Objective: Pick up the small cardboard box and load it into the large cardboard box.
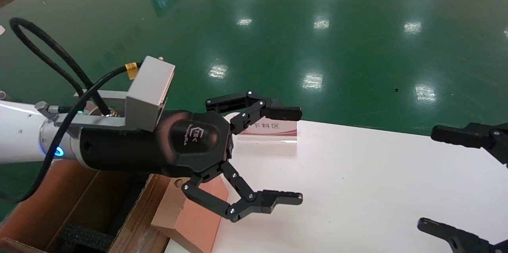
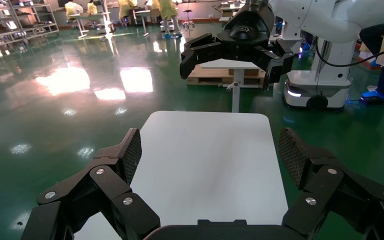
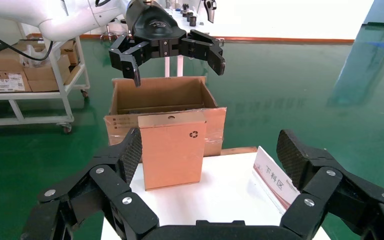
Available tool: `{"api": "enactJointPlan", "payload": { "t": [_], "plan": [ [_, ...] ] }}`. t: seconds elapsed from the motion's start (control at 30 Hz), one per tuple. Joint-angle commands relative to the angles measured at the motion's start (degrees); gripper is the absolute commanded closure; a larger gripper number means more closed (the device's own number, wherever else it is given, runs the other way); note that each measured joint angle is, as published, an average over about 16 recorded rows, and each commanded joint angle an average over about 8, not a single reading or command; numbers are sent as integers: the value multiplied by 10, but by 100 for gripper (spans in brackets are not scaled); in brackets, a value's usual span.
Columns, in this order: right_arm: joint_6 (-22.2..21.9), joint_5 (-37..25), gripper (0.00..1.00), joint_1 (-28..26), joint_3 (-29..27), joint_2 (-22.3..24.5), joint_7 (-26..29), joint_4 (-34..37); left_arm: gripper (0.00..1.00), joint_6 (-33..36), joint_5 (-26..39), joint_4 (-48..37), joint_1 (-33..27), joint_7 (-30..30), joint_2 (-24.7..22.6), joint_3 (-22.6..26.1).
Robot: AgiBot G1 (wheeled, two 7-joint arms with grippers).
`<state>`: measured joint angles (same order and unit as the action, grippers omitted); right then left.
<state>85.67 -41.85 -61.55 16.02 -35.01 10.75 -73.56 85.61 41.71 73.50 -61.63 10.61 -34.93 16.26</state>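
The small cardboard box [image 1: 190, 215] stands upright on the left end of the white table [image 1: 357, 189]. In the right wrist view its recycling-marked face [image 3: 172, 150] looks toward my right gripper. The large cardboard box [image 1: 71, 205] stands open beside the table's left end, right behind the small one [image 3: 160, 100], with black foam [image 1: 85, 239] inside. My left gripper [image 1: 295, 154] hovers open and empty above the small box; it also shows in the right wrist view [image 3: 172, 52]. My right gripper [image 1: 430, 177] is open and empty over the table's right end, pointing at the small box [image 3: 210, 150].
A slanted white and red sign [image 1: 270, 130] stands at the table's far edge, and shows beside the small box in the right wrist view [image 3: 275, 182]. A green floor [image 1: 317, 26] surrounds the table. A cart with cartons [image 3: 25, 70] stands beyond the large box.
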Motion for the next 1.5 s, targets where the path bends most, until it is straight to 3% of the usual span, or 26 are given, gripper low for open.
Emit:
{"api": "enactJointPlan", "payload": {
  "t": [0.03, 0.53, 0.8, 0.97, 1.2, 1.5],
  "plan": [
    [0, 0, 0, 0, 0, 0, 0, 0, 0, 0, 0, 0, 0, 0, 0, 0],
    [0, 0, 0, 0, 0, 0, 0, 0, 0, -1, 5, 1, -2, 6, 2, 3],
    [0, 0, 0, 0, 1, 0, 0, 1, 0, -21, 87, 26, -41, 69, 23, 36],
    [0, 0, 0, 0, 1, 0, -1, 1, 0, -14, 188, 38, -105, 145, 27, 81],
    [0, 1, 0, -1, 1, 0, -1, 1, 0, 38, 328, 42, -240, 278, -1, 174],
    [0, 1, 0, -1, 1, 0, -1, 1, 0, 51, 362, 41, -355, 391, -14, 317]
  ]
}}
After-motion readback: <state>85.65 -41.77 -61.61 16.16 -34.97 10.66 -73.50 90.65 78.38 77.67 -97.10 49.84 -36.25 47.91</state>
